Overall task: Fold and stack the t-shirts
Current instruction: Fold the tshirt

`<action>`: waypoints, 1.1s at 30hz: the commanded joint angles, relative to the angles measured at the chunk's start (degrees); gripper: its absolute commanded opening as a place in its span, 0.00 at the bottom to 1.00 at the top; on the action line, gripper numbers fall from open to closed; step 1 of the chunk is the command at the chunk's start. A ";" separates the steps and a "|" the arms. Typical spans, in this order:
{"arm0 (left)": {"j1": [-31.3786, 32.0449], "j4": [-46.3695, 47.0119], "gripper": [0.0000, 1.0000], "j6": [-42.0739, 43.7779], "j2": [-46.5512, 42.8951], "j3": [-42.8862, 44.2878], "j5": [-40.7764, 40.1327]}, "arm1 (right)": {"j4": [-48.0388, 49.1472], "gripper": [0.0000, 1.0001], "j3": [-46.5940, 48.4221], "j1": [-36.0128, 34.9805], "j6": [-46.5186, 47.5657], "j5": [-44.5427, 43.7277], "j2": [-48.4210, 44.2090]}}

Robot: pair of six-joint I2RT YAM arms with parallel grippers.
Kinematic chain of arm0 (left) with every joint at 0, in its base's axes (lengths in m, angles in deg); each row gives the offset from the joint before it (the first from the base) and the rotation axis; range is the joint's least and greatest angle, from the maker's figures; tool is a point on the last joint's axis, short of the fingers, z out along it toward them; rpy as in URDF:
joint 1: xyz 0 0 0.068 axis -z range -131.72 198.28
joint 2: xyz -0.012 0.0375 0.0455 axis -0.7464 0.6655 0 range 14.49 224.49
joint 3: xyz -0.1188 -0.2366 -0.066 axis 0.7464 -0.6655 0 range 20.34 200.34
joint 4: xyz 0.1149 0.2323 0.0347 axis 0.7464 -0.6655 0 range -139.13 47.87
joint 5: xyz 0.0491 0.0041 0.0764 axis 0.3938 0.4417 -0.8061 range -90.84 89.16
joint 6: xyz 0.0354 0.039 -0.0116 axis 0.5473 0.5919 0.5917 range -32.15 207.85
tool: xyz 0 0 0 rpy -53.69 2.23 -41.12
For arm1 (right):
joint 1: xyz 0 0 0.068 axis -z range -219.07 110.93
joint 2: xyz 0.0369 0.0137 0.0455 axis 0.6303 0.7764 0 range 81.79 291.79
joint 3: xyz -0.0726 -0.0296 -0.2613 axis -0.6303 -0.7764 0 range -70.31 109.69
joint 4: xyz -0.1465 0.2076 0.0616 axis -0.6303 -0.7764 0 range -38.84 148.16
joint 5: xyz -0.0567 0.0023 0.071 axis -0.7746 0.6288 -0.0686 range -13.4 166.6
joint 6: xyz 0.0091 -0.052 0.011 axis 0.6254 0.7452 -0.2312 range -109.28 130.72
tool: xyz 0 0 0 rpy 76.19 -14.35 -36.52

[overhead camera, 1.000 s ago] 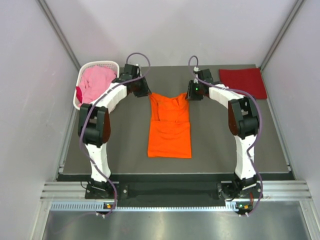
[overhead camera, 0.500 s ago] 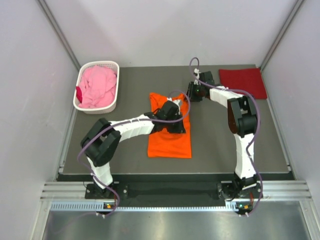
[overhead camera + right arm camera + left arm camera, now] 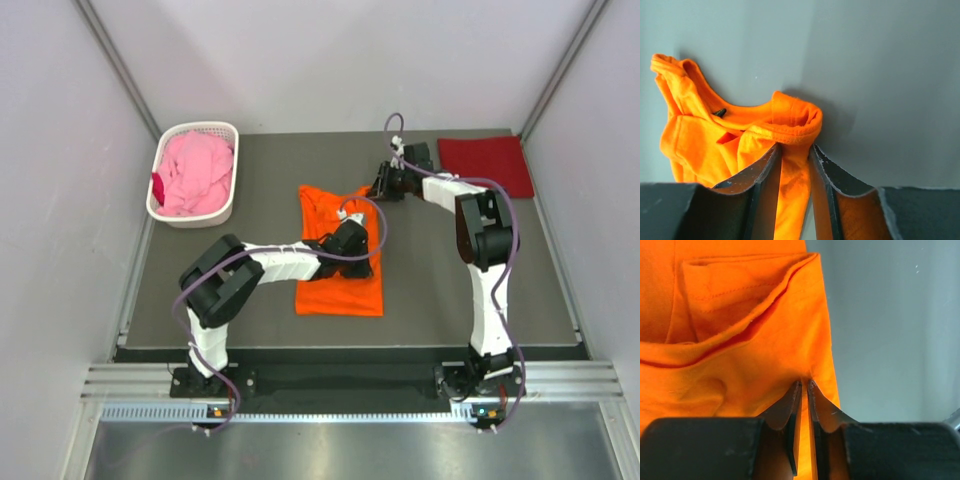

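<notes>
"So, where's the orange t-shirt (image 3: pixel 338 285)?"
"Mid-table. The left gripper (image 3: pixel 803 386) is pinched tight on its side edge, and the right gripper (image 3: pixel 793 148) grips the collar end (far side)."
"Others?"
"Far right, the dark red t-shirt (image 3: pixel 485 165); the pink t-shirt (image 3: pixel 195 170) fills the basket (image 3: pixel 190 221)."

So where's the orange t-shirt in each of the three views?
Top external: the orange t-shirt lies mid-picture, between the two arms.
Left wrist: it fills the left and middle.
Right wrist: it sits bunched at middle left.
Shared landmark: the grey table bordering the shirt's edge.
</notes>
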 commanded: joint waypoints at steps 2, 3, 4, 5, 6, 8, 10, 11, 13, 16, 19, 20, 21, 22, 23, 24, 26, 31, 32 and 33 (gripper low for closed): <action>1.75 0.72 0.15 -0.99 2.19 -2.64 -4.50 | 2.04 0.29 3.52 1.36 -0.06 1.90 3.43; 2.01 -0.51 0.14 -1.34 2.72 -2.73 -4.77 | 1.95 0.28 4.14 1.54 0.02 1.99 3.87; 2.36 -0.61 0.14 -1.52 2.98 -3.16 -4.85 | 1.51 0.28 4.75 1.54 0.29 2.51 4.23; 2.62 -0.52 0.14 -1.61 3.25 -3.34 -5.03 | 1.16 0.27 6.24 1.63 0.46 2.69 4.84; 2.80 -0.61 0.14 -1.96 3.25 -3.52 -5.29 | 0.98 0.27 6.95 1.71 0.55 2.87 5.28; 3.33 -1.05 0.13 -2.22 3.42 -4.13 -5.73 | -0.16 0.30 8.88 1.72 1.08 3.13 5.81; 3.59 -1.57 0.13 -2.66 3.60 -4.31 -6.17 | -0.51 0.32 9.85 1.72 1.34 3.22 6.78; 3.68 -1.75 0.13 -2.75 3.69 -4.40 -6.44 | -0.43 0.32 10.38 1.72 1.43 3.22 7.21; 3.77 -2.10 0.13 -2.84 3.78 -4.49 -6.61 | 0.01 0.34 10.91 1.98 1.34 3.74 7.74; 3.77 -2.54 0.12 -2.93 3.60 -4.75 -7.14 | -0.16 0.34 12.40 2.07 1.08 4.27 8.97; 3.77 -2.81 0.12 -3.02 3.51 -4.93 -7.14 | 1.06 0.25 13.28 2.24 0.99 5.41 9.94; 3.77 -3.07 0.12 -3.10 3.51 -4.93 -7.23 | 1.42 0.25 13.29 2.24 0.90 5.77 10.29; 3.86 -3.16 0.12 -3.10 3.60 -4.93 -7.32 | 1.68 0.25 13.37 2.24 0.90 6.20 10.29; 3.86 -3.25 0.11 -3.10 3.51 -4.93 -7.40 | 2.12 0.28 13.55 2.42 1.08 6.56 10.47; 3.86 -3.33 0.11 -3.10 3.51 -4.93 -7.32 | 2.21 0.31 13.72 2.42 1.17 6.82 10.64; 3.94 -3.42 0.11 -3.10 3.60 -4.93 -7.49 | 2.21 0.33 13.90 2.51 1.43 7.08 10.73; 3.95 -3.69 0.11 -3.19 3.60 -4.93 -7.58 | 2.21 0.38 14.16 2.68 1.95 7.44 10.73; 4.21 -3.95 0.11 -3.37 3.60 -5.01 -7.84 | 1.33 0.35 16.01 2.86 3.19 6.12 11.17; 4.30 -3.95 0.11 -3.37 3.60 -5.10 -7.93 | 1.51 0.32 16.27 2.86 3.28 6.12 11.43; 4.38 -4.04 0.11 -3.46 3.60 -5.10 -7.93 | 1.51 0.30 16.54 2.77 3.28 6.12 11.61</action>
